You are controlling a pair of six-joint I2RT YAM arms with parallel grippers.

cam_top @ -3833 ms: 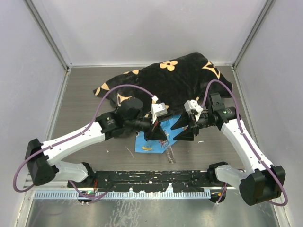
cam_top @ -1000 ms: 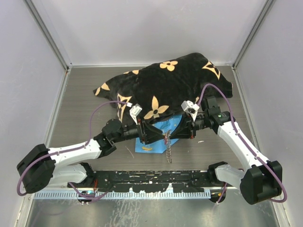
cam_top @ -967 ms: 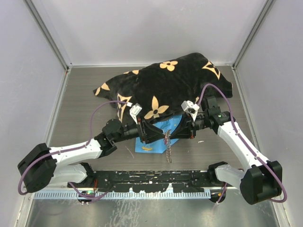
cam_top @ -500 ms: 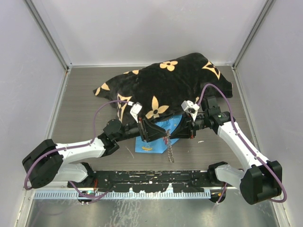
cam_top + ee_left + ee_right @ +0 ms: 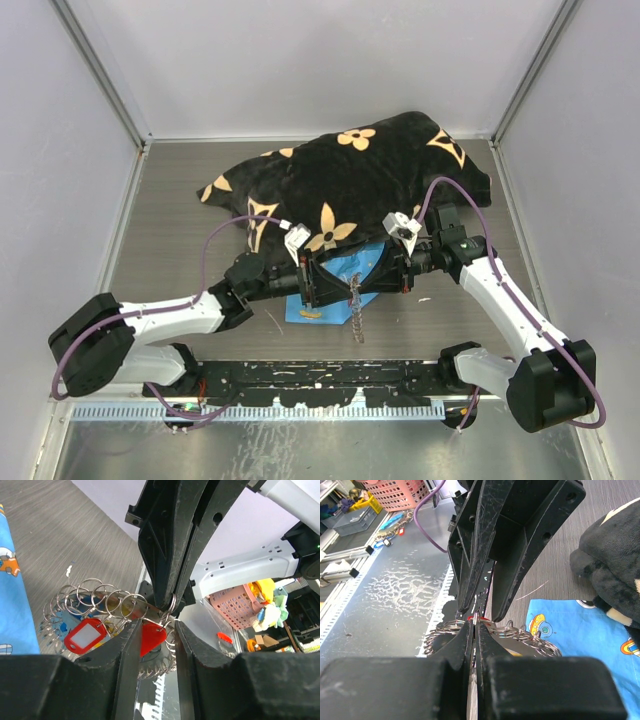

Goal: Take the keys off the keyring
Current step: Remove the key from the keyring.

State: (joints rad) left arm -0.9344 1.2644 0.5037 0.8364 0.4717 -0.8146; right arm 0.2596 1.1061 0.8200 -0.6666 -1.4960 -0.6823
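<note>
- In the right wrist view a grey bin [image 5: 347, 517] at the far left holds yellow and blue bits; a pink basket [image 5: 395, 489] sits just right of it, cut off by the top edge, so its contents do not show.
- In the left wrist view the basket shows at the right, beyond the table [image 5: 170, 220]; yellow and green things lie by its rim, in or beside it cannot be told.
- Left gripper [image 5: 325, 280] reaches in from the left, its jaws part-way apart; a red key [image 5: 151, 636] hangs in the gap, not pinched.
- Keyring [image 5: 356, 305] hangs between the two grippers as a chain of small rings, above the blue cloth [image 5: 305, 305]; more keys [image 5: 85, 636] dangle from it.
- Right gripper [image 5: 375, 278] meets the left tip to tip, clenched on one ring of the keyring.
- A black blanket [image 5: 360, 175] with orange flowers is bunched just behind both grippers, overlapping the cloth's far edge.
</note>
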